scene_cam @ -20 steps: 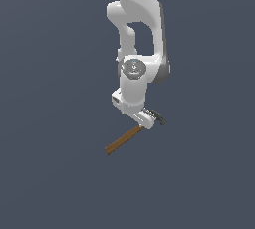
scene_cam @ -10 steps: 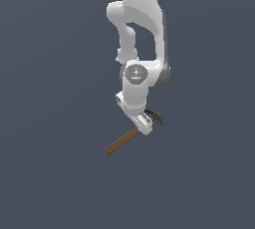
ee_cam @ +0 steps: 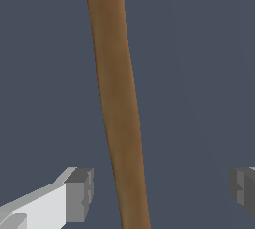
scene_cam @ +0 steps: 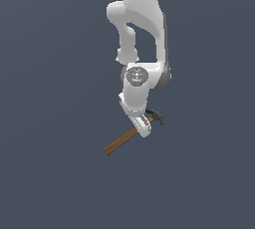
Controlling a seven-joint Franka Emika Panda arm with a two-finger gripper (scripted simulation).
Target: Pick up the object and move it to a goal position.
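The hammer lies on the plain grey floor directly under the arm, handle slanting away from its dark head. The gripper is spread wide, its fingers either side of the handle, not touching it.

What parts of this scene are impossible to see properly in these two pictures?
- Dark metal hammer head: the wrist view's frame cuts it off, showing only the brown wooden handle.
- Handle near the head: in the exterior view the white gripper covers it.
- Grey fingertip pads: apart, either side of the handle in the wrist view; the right one partly cut off by the frame.
- Goal position: no marker shows in either view.
- Arm base: beyond the exterior view's top edge.
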